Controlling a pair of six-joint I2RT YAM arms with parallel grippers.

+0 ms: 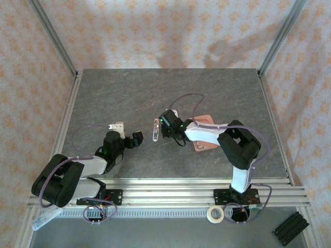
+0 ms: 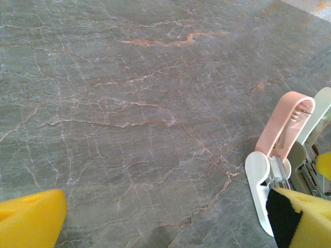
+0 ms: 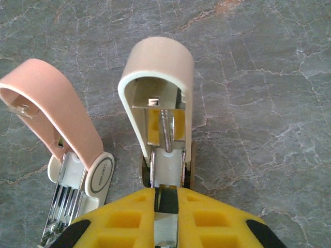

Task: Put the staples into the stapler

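Observation:
Two mini staplers lie open side by side on the grey table. In the right wrist view the cream stapler (image 3: 158,77) has its lid flipped up, showing the spring and the magazine (image 3: 168,165). The pink stapler (image 3: 57,119) lies to its left. My right gripper (image 3: 166,192) is shut on a thin silvery strip, the staples (image 3: 166,230), right at the rear end of the cream stapler's magazine. From above, the right gripper (image 1: 166,126) sits beside a raised lid (image 1: 155,129). My left gripper (image 2: 165,227) stands open over bare table, left of the pink stapler (image 2: 284,124).
The salmon-pink tray (image 1: 206,120) lies partly under the right arm. A small white bracket (image 1: 118,125) sits by the left gripper (image 1: 135,138). A tape roll (image 1: 215,214) and a black block (image 1: 290,228) lie off the table's near edge.

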